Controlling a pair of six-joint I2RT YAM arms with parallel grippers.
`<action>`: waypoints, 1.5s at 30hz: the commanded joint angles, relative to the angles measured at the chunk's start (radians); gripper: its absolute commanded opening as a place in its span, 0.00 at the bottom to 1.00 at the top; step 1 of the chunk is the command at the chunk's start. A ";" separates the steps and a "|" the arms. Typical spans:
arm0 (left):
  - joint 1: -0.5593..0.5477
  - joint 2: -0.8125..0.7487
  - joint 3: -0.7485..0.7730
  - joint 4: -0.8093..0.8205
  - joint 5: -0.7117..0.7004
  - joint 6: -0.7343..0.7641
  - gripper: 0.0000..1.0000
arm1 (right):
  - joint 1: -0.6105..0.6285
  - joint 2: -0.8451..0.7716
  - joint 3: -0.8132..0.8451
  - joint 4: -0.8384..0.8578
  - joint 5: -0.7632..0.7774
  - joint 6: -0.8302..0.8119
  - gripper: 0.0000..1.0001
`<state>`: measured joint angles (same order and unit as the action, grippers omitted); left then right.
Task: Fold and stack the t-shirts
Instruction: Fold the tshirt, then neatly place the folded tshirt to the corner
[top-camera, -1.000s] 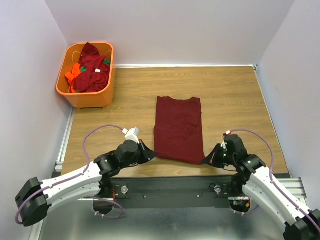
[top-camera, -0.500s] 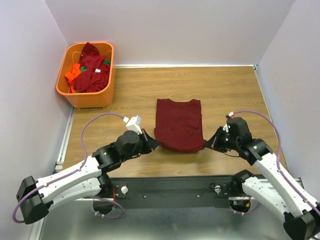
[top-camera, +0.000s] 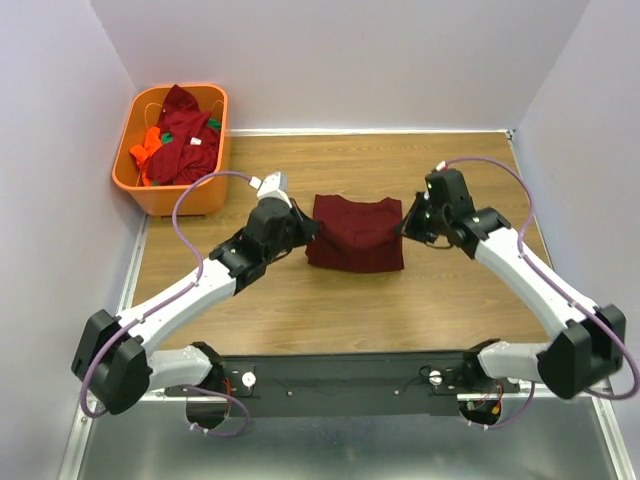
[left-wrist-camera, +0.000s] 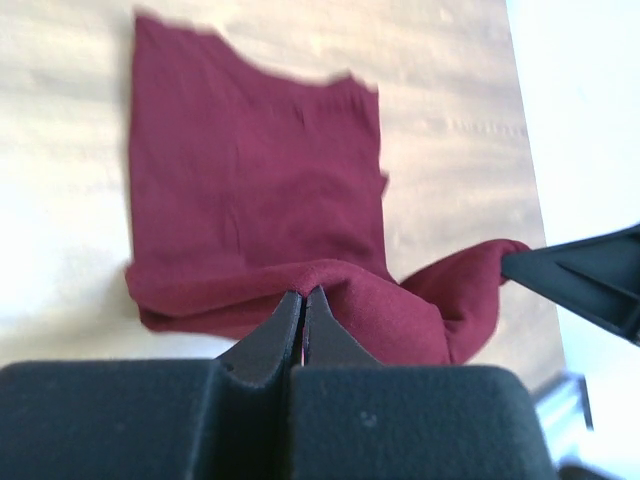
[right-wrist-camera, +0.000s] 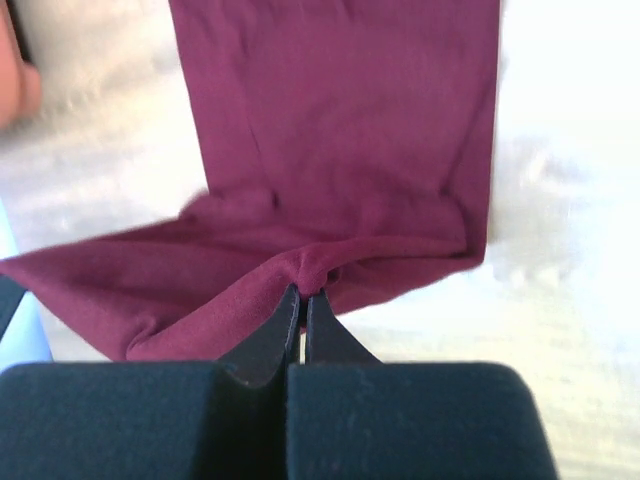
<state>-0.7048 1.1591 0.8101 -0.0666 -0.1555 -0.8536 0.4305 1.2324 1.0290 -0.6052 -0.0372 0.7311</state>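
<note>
The left end effector (top-camera: 312, 229) and the right end effector (top-camera: 405, 226) each pinch the hem of the maroon t-shirt (top-camera: 355, 240), doubled over itself at the middle of the bench (top-camera: 450, 300). I judge this later fold nearly made. The other t-shirts (top-camera: 182, 140) wait in the orange basket (top-camera: 165, 198) at the far left corner, and no stack exists yet.

Orange basket (top-camera: 181, 196), seemingly plastic, wooden table (top-camera: 335, 312)
</note>
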 joint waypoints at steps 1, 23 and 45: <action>0.062 0.091 0.090 0.083 0.034 0.071 0.00 | -0.025 0.122 0.133 0.045 0.074 -0.044 0.01; 0.383 0.915 0.647 0.316 0.430 0.163 0.48 | -0.269 0.973 0.858 0.142 -0.152 -0.202 0.73; 0.228 0.800 0.416 0.228 0.163 0.082 0.00 | -0.233 0.797 0.454 0.219 -0.055 -0.283 0.80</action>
<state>-0.4931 1.9331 1.2312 0.2283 0.1112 -0.7647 0.1818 2.0045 1.5013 -0.4187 -0.1131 0.4740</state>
